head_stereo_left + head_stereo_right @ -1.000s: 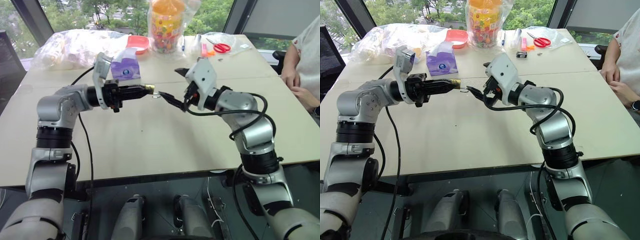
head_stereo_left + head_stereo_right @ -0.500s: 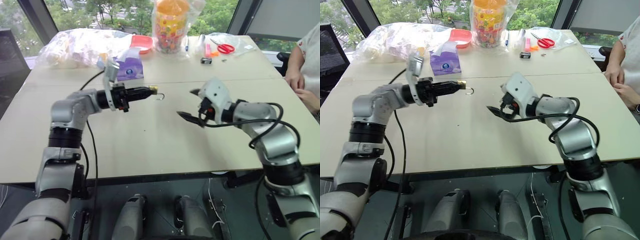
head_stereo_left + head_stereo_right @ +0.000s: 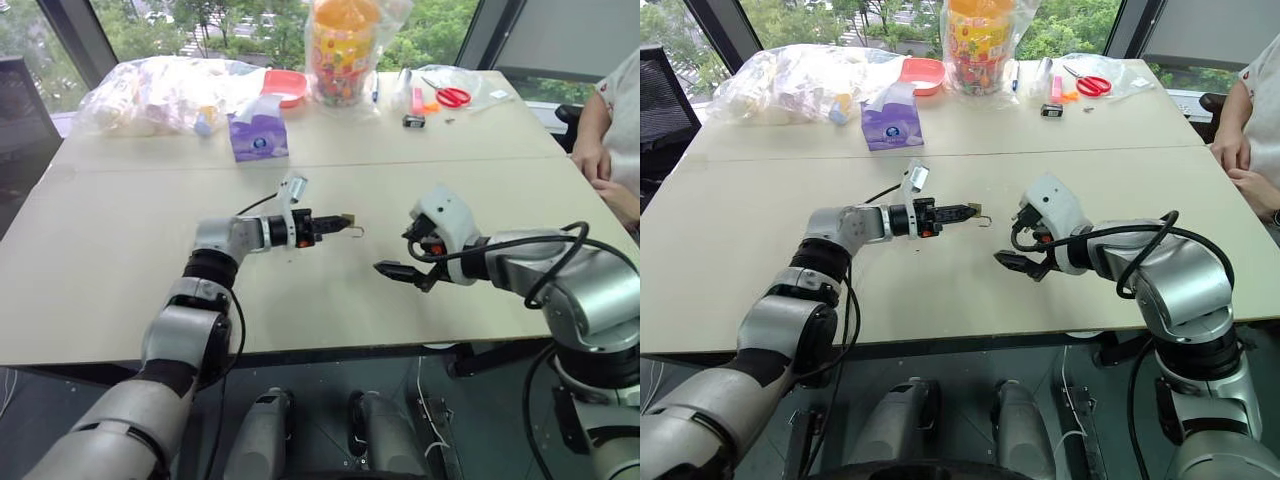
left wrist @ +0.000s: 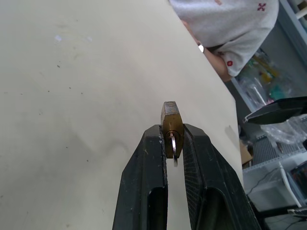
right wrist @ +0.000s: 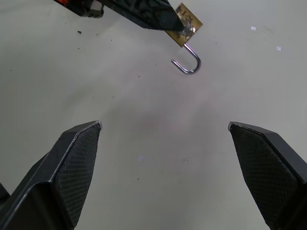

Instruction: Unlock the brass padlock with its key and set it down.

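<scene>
Both arms have dropped lower over the worktop (image 3: 120, 250) and drawn apart since 1 second ago, when their tips nearly met. Now the left gripper (image 3: 335, 225) has its jaws pinched narrow on the brass padlock (image 5: 186, 22), held just above the bare surface, while the right gripper (image 3: 400, 272) sits nearby with jaws spread wide and empty. I cannot make out a key in the lock.

From the right wrist view, the thin silvery shackle (image 5: 188, 61) hangs out as an open hook, so the lock looks released; setting it down seems the step left.

The risk is the grip itself: only the tips of 2 textured black fingers (image 4: 148, 158) clamp a tiny, slick, flat-sided metal block, so it could twist or pop free and skid across the matte beige top.
</scene>
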